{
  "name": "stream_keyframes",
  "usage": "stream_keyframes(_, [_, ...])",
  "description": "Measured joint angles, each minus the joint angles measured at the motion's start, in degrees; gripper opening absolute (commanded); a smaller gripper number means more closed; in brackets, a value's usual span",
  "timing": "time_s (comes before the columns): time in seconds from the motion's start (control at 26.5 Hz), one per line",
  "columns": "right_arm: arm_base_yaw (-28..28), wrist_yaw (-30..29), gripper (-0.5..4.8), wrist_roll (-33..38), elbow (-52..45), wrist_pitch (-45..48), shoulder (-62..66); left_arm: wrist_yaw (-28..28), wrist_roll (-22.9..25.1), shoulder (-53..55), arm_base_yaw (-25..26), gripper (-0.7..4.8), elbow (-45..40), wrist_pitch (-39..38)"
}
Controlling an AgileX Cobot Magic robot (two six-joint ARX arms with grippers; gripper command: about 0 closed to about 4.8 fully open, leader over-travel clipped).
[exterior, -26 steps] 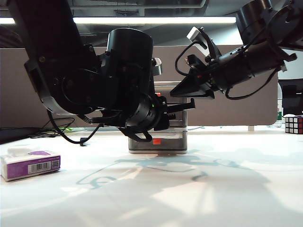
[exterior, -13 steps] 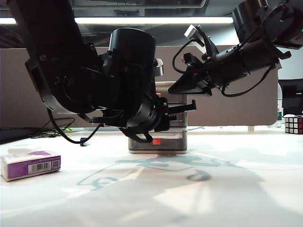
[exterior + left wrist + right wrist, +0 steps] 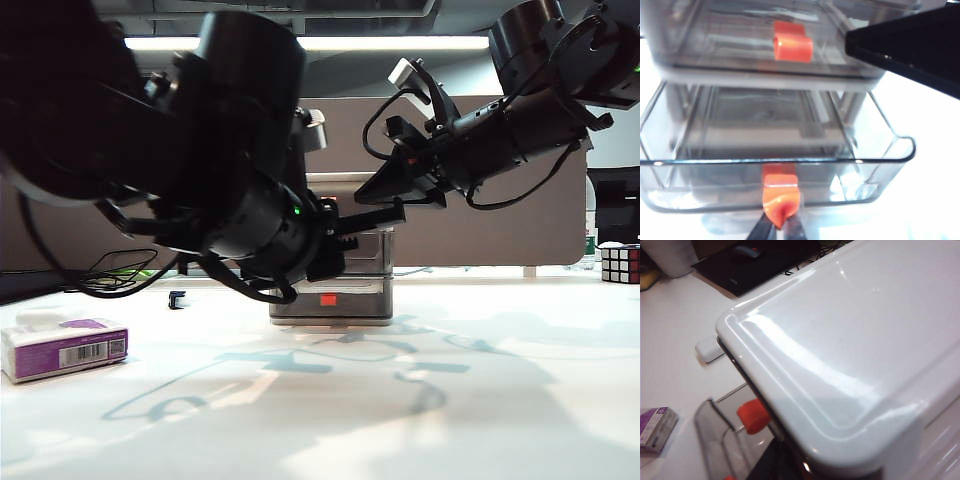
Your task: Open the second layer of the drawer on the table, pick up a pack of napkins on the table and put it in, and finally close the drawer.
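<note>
The drawer stands mid-table, largely hidden behind my left arm. In the left wrist view the second layer is slid partly out, and my left gripper is shut on its red tab. The top layer above it stays in. My right gripper rests at the unit's top front edge and shows as a dark wedge; its jaws are hidden. The pack of napkins, purple and white, lies on the table far to the left, also seen from the right wrist.
A Rubik's cube sits at the table's far right edge. A small white oblong object lies beside the drawer unit. Its pale lid fills the right wrist view. Cables and a partition are behind.
My left arm has drawn back toward the camera and looms larger, covering more of the drawer unit. The right arm has kept still.
</note>
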Motion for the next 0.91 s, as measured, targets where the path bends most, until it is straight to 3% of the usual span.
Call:
stream_keyframes(0.83, [0.2, 0.0, -0.05, 1.3, 0.0, 0.0, 0.0, -3.3, -2.2, -4.0, -7.3, -0.05, -5.8, -2.2])
stream_keyframes(0.87, [0.2, -0.1, -0.05, 1.3, 0.0, 0.0, 0.0, -3.3, -2.4, -4.3, -7.4, 0.19, -6.3, -2.2])
stream_keyframes(0.91, [0.2, -0.3, -0.05, 1.4, 0.0, 0.0, 0.0, -3.4, -2.6, -5.0, -7.4, 1.56, -7.1, -2.4])
